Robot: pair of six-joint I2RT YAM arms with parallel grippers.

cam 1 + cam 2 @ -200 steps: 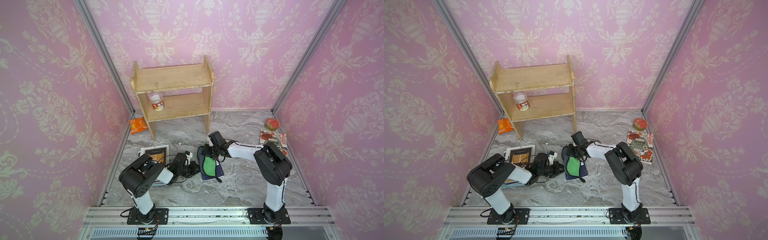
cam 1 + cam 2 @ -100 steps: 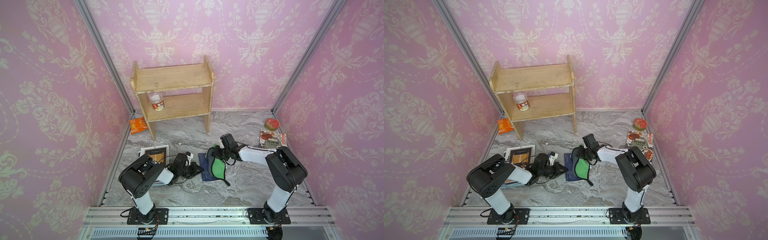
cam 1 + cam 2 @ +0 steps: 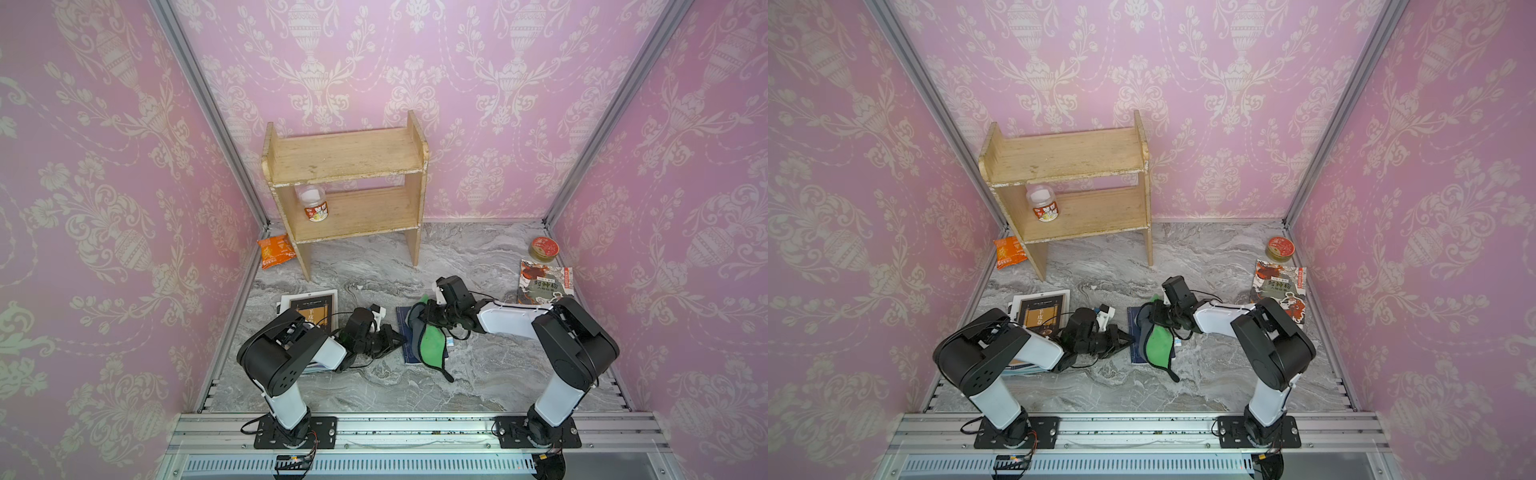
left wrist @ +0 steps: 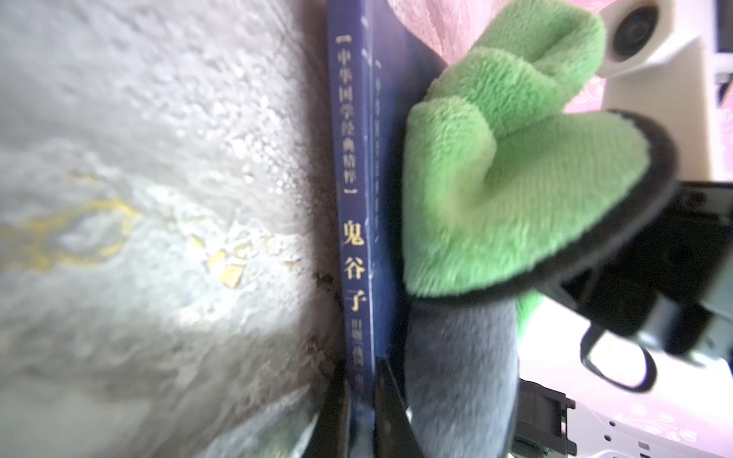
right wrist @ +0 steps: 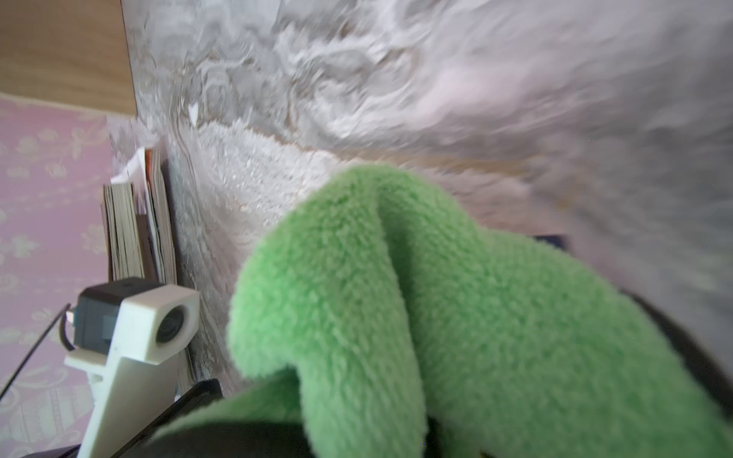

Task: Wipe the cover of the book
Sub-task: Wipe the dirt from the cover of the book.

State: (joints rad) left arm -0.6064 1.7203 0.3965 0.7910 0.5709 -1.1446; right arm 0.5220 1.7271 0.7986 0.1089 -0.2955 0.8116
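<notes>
A dark blue book (image 3: pixel 404 347) (image 3: pixel 1134 343) lies flat on the marble table near the middle. My left gripper (image 3: pixel 395 338) (image 3: pixel 1126 338) (image 4: pixel 361 416) is shut on the book's spine edge (image 4: pixel 353 158), which carries gold lettering. A green and grey cloth (image 3: pixel 432 345) (image 3: pixel 1159 347) (image 4: pixel 496 198) (image 5: pixel 436 317) lies over most of the cover. My right gripper (image 3: pixel 432 318) (image 3: pixel 1156 316) is shut on the cloth's far end and presses it onto the book. In the right wrist view the cloth hides its jaws.
A wooden shelf (image 3: pixel 345 183) with a jar (image 3: pixel 313 205) stands at the back. An orange packet (image 3: pixel 274 251) lies by its left leg. A stack of books (image 3: pixel 309 305) lies under my left arm. A red tin (image 3: pixel 543 248) and an illustrated book (image 3: pixel 544 284) lie at the right.
My right gripper dragged the cloth to the right across the cover, baring a strip of the book on the left, and is now drawing it toward me. The left gripper has kept its hold.
</notes>
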